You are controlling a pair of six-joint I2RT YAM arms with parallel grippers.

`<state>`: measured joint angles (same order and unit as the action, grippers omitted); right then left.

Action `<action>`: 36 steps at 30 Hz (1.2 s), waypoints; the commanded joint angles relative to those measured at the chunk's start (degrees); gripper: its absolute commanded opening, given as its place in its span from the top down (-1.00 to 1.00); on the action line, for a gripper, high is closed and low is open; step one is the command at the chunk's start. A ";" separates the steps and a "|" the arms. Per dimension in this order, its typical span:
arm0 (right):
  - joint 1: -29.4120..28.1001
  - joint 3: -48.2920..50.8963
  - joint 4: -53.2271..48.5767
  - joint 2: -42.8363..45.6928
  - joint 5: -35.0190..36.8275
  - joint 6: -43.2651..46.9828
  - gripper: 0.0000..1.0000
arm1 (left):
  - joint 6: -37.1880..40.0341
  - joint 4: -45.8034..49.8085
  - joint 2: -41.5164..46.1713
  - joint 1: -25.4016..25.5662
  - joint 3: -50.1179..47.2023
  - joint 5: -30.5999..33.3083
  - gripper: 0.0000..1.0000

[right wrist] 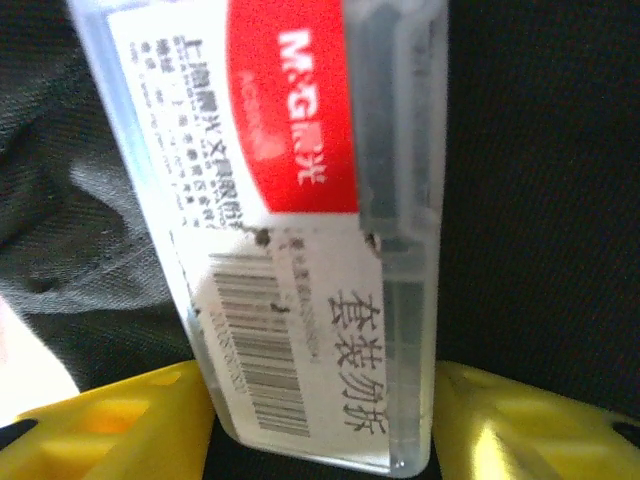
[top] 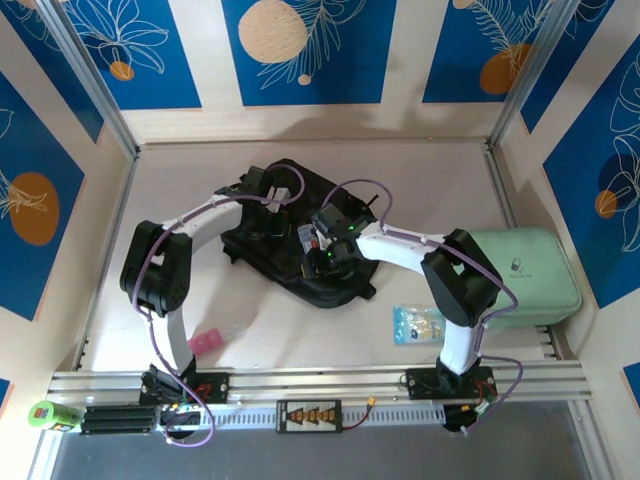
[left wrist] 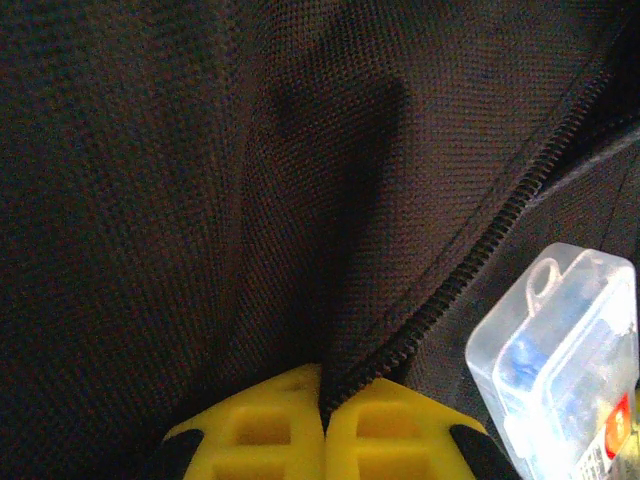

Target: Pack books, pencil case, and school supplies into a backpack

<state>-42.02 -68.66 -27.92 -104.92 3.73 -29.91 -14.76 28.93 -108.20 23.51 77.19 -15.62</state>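
Lower left of the top view: lying loose on the counter (top: 300, 345), a small pink item (top: 203, 341), untouched.

Up and right of it: clamping the left hand (top: 265, 190) tight on a fold of the backpack (top: 262, 250), right beside the zip (left wrist: 480, 250), seemingly holding the opening up.

Centre of the frame: sitting slumped there, the black backpack, well apart from the walls.

Just right of centre: grasping a clear plastic box (right wrist: 300, 200) with the right hand (top: 325, 243), pressing its two long sides with the yellow fingers (right wrist: 110, 420), turning the red label toward the wrist camera, dark fabric behind.

Judging the step as loading one school supply into the bag. Next calling for lowering the box through the zip gap, then letting go while keeping the fold lifted.

Lower right: waiting near the right arm's base, a small printed packet (top: 418, 323). Further right, lying flat on the counter, a mint-green case (top: 525, 275).
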 commanded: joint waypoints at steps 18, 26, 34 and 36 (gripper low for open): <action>1.42 -0.84 -2.41 7.12 -2.32 9.48 0.23 | 1.12 0.36 7.78 -0.83 0.56 -2.42 1.00; 2.02 -7.02 -9.48 2.04 -4.88 10.75 0.23 | 2.69 -2.87 9.25 -0.66 -1.11 -6.15 1.00; 3.23 -15.29 -12.88 -4.43 -5.70 11.29 0.23 | 4.04 -2.50 9.68 -0.57 -1.60 -7.67 1.00; 3.82 -17.71 -13.89 -6.14 -6.00 11.24 0.23 | 4.06 -2.42 9.85 -0.52 -1.79 -7.52 1.00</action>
<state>-39.11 -82.85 -39.07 -109.23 -0.51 -19.46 -12.16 27.53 -100.97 23.46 75.99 -20.36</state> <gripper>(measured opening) 0.390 0.058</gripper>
